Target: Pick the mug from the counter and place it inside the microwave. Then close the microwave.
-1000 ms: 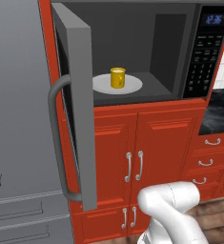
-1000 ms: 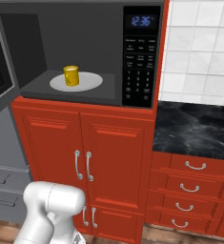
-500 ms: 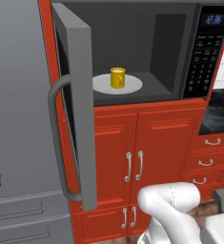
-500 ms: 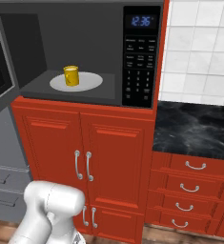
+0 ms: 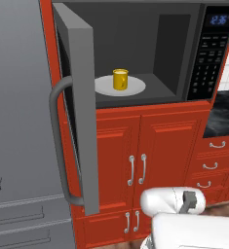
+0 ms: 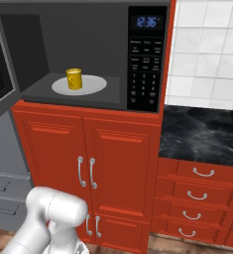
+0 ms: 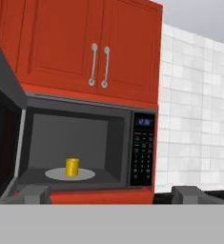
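Nothing is moved since earlier except the arm, now folded low; tool (image 7: 108, 194) is spread wide, empty, aimed at mug (image 7: 72, 167) inside open microwave (image 7: 137, 152).

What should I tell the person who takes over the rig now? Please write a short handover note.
Gripper: jaws wide open, holding nothing, back from the microwave and facing it.
Mug: upright on the white plate inside the microwave.
Microwave door: wide open, swung to the left.
Done: mug is placed inside.
Left: push the door shut.
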Controlling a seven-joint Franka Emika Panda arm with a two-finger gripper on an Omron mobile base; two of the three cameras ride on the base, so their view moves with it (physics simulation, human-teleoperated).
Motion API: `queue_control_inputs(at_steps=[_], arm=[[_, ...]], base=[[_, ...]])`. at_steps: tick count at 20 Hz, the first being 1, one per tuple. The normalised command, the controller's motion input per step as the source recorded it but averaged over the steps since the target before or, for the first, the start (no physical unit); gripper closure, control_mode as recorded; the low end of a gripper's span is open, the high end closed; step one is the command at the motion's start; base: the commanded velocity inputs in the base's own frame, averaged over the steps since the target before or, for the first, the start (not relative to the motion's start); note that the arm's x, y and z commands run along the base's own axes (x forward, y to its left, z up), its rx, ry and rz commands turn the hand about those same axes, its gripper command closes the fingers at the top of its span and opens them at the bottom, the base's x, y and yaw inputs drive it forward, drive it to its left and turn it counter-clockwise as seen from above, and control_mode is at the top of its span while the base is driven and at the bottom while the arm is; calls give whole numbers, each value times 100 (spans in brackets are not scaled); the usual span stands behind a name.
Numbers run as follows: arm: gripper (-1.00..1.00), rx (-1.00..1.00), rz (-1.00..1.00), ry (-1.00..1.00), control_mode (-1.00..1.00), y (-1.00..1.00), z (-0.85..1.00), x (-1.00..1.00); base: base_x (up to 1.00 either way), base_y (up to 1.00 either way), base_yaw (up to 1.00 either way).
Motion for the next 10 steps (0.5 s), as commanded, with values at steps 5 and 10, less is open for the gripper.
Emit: queue_control_inputs(at_steps=[5, 10], arm=[[-100, -2, -28, 0, -100, 26, 0, 28], [-100, -1, -20, 0, -100, 23, -5, 25]], base=[[0, 0, 0], [0, 0, 0]])
